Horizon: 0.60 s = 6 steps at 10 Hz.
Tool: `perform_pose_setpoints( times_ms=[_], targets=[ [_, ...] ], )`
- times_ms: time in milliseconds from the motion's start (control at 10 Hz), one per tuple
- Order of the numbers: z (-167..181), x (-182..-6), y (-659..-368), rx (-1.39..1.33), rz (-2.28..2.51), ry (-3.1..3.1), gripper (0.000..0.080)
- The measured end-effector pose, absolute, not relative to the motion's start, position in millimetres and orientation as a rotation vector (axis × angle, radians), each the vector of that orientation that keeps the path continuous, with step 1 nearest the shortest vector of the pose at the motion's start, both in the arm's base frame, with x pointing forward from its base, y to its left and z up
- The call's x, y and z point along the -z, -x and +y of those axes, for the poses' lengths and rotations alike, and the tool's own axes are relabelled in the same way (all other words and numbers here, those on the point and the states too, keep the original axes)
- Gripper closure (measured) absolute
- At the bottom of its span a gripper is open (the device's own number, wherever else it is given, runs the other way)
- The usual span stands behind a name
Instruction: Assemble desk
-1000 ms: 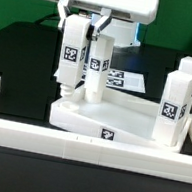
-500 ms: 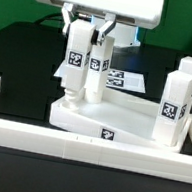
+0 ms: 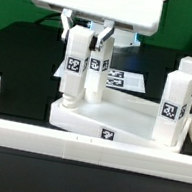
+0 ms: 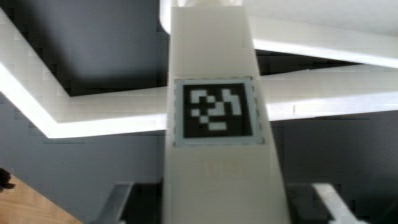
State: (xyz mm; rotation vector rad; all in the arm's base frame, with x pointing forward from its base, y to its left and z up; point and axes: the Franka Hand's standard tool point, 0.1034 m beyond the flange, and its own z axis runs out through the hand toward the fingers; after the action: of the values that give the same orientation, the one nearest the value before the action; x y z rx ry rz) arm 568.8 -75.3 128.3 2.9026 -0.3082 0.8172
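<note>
Tabletop lies flat against the wall. Two legs stand upright at its right end in the exterior view. Third leg upright near its left end. Gripper clamps fourth leg upright over left corner socket; whether seated, unclear. Tag sheet behind.
</note>
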Motion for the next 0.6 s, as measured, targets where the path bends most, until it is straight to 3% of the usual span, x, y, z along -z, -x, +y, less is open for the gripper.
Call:
perform_pose_setpoints(
  times_ms=[600],
  targets=[
    [-72,-116.0,-566,-0.803,-0.296,-2.895,0.0509]
  ],
)
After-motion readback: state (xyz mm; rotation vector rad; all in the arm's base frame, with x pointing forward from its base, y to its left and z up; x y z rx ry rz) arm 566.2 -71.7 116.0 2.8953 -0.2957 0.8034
